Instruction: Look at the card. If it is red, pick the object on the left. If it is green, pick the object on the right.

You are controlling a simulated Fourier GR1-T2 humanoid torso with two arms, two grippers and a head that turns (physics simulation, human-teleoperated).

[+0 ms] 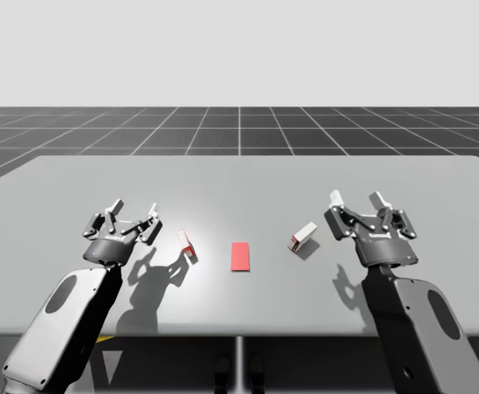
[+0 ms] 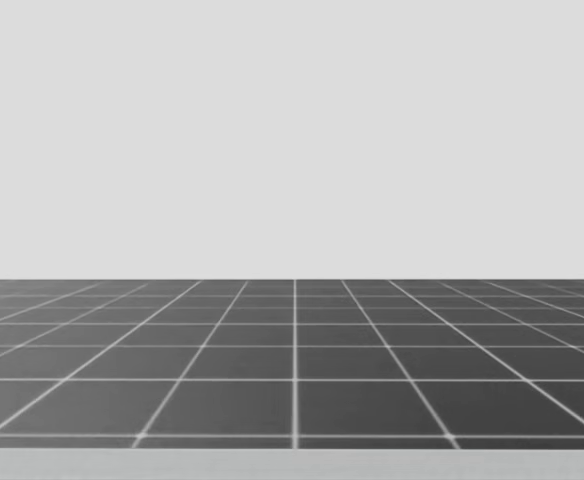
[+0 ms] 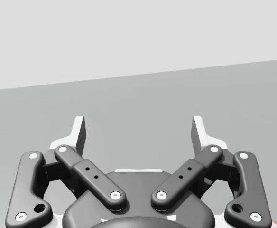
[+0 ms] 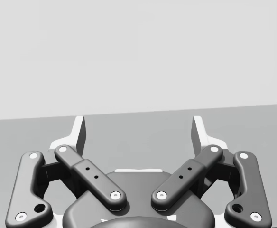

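Grey table point(image 1: 239, 180) on a dark gridded floor point(image 1: 215, 135).
Ahead of my left gripper point(image 3: 139, 127) the table meets a plain pale backdrop point(image 3: 138, 33); light is even.

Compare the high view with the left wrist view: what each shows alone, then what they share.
High view: the red card between the left white-and-red box and the right white-and-red box, plus my right gripper, open. Left wrist view: my left gripper close up, fingers open, nothing between them. Shared: my left gripper and the grey table.
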